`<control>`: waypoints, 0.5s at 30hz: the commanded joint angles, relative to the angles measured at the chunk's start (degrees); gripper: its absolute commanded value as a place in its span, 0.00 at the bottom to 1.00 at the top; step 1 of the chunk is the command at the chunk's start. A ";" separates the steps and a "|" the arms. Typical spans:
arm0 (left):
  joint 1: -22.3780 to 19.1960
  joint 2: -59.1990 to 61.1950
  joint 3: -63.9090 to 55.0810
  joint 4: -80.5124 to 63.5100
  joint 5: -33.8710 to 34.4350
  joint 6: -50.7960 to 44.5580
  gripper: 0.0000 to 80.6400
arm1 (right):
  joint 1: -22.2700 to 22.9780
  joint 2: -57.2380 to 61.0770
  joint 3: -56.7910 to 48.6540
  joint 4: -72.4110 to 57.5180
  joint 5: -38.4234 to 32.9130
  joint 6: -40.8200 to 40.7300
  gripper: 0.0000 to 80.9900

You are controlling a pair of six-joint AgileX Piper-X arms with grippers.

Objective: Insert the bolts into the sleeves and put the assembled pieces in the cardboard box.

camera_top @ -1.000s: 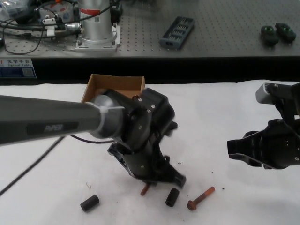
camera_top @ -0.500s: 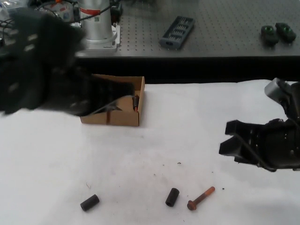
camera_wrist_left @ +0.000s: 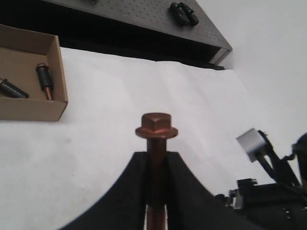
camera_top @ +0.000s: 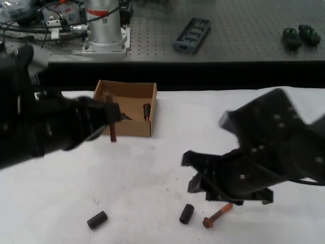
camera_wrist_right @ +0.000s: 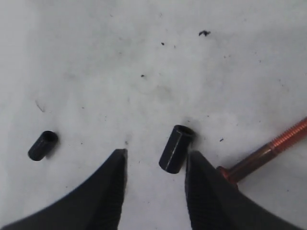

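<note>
My left gripper is shut on a copper bolt, held upright just in front of the cardboard box; in the left wrist view the bolt rises head-up from between the fingers. Two assembled pieces lie in the box. My right gripper is open and hangs low over a black sleeve, which lies between its fingertips, closer to one. Another copper bolt lies just beside it, and a second sleeve farther off. On the bench I see the sleeve, bolt and second sleeve.
A white cloth covers the bench. Behind it a perforated metal table carries a metal post, a black rack and two dark parts. Small dark specks dot the cloth.
The left arm rose from the bench front with a bolt and swung left to the box. The right arm came in from the right to above the sleeve and bolt.
</note>
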 commanded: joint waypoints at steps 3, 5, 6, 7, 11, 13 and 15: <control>0.06 -0.57 5.16 -14.55 2.91 -3.71 0.00 | 1.72 5.69 -5.14 7.09 1.38 1.32 0.39; 0.06 -0.57 5.71 -16.90 2.91 -4.44 0.00 | 2.16 6.51 -5.81 8.15 2.03 2.29 0.36; 0.06 -0.57 5.70 -17.04 2.91 -4.60 0.00 | 2.32 6.75 -5.96 8.19 2.12 3.03 0.35; 0.06 -0.57 5.70 -17.03 2.91 -4.60 0.00 | 2.48 7.01 -5.94 8.18 2.52 3.58 0.34; 0.06 -0.57 5.70 -17.03 3.57 -4.59 0.00 | 2.52 8.10 -6.17 9.29 2.79 5.04 0.34; 0.06 -0.90 5.70 -17.03 3.77 -4.95 0.00 | 2.52 8.59 -6.17 9.54 2.79 5.04 0.34; 0.06 -1.65 5.70 -17.03 3.77 -4.96 0.00 | 2.52 8.94 -6.17 9.53 2.79 5.34 0.34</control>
